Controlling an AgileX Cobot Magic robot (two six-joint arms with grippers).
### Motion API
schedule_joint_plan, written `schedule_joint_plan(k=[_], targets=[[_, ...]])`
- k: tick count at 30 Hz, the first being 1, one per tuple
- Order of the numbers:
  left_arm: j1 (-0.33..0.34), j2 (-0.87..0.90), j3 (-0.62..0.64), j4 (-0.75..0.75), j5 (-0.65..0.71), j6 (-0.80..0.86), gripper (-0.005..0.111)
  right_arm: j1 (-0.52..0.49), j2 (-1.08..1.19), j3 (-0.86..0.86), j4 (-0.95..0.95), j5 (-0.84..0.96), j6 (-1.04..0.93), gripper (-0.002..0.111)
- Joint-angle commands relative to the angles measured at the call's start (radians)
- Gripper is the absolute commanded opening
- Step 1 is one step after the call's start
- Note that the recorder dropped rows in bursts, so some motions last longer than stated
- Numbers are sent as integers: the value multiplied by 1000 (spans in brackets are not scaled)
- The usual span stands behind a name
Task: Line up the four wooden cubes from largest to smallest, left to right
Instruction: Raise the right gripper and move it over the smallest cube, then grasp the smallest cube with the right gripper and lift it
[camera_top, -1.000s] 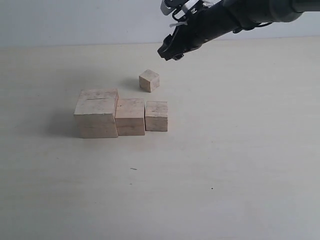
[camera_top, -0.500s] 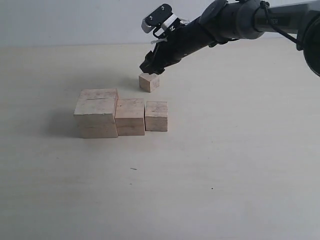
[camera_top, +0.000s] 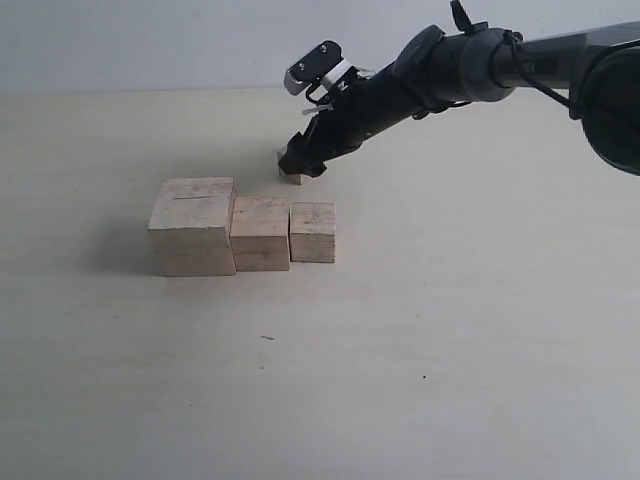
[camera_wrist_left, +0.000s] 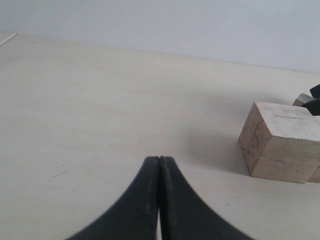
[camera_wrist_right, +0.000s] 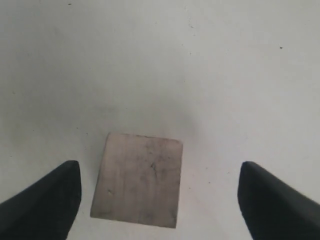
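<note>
Three pale wooden cubes stand in a row on the table: the largest cube (camera_top: 193, 227) (camera_wrist_left: 281, 140) with a thin saw-line on the left, the second cube (camera_top: 261, 232) beside it, the third cube (camera_top: 313, 231) on the right. Behind the row sits the smallest cube (camera_top: 291, 178) (camera_wrist_right: 138, 179), mostly hidden by my right gripper (camera_top: 299, 160) (camera_wrist_right: 159, 187). That gripper is open, its fingers standing wide on both sides of the cube without touching it. My left gripper (camera_wrist_left: 159, 162) is shut and empty, well above bare table some way from the largest cube.
The pale table (camera_top: 450, 330) spreads on all sides of the cubes, with a grey wall (camera_top: 150, 40) behind it. My right arm (camera_top: 470, 65) reaches in from the upper right.
My right gripper has come down and to the left, from above and to the right of the smallest cube to around it. The cubes have not moved.
</note>
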Motion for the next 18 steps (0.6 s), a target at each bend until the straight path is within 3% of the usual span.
schedule_joint_plan(k=[1, 4, 10, 18], targets=[[-6, -6, 3, -9, -11, 1, 0, 0, 1, -4, 2, -3, 0, 74], [-6, -6, 3, -9, -11, 1, 0, 0, 1, -4, 2, -3, 0, 57], [-6, -6, 3, -9, -11, 1, 0, 0, -44, -4, -97, 68, 63, 0], [-6, -6, 3, -9, -11, 1, 0, 0, -197, -4, -388, 197, 256, 0]])
